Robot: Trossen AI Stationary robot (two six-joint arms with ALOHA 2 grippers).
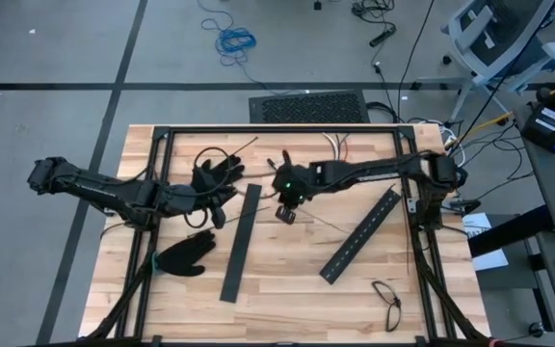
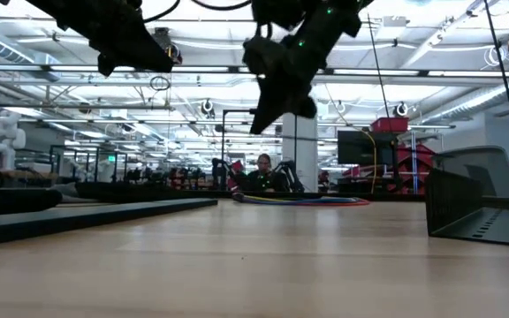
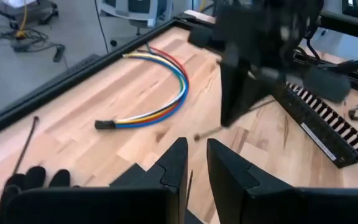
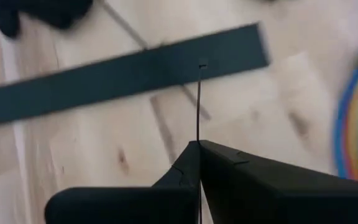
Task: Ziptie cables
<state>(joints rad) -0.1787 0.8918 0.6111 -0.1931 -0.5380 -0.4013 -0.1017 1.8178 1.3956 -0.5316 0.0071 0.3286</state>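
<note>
Here, label by label:

Bench: a pale wooden bench (image 1: pixel 287 289) with a black metal frame around its edges.

Right gripper: the right gripper (image 4: pixel 199 144) hangs above the middle of the bench, its two dark fingers clenched on a very thin dark plastic ziptie (image 4: pixel 199 102). The strip sticks straight out past the fingertips, with its small square head at the far end.

Left gripper: the left gripper (image 3: pixel 196 163) is over the left part of the bench, near a black glove (image 1: pixel 215 178). Its fingers stand a narrow gap apart, and a thin dark strip shows in the gap; whether they grip it cannot be told.

Cables: the bundle of thin red, blue, white and yellow wires (image 3: pixel 166 93) lies curved in an arc on the bench, toward its far edge, with one end in a small black tip. Neither gripper touches it.

Other things: two long flat black bars lie on the bench, a plain one (image 1: pixel 240 241) left of centre, a slotted one (image 1: pixel 361 234) slanted to the right. A second black glove (image 1: pixel 185 254) lies near the left bar. A loose ziptie (image 3: pixel 25 144) rests by the frame.
</note>
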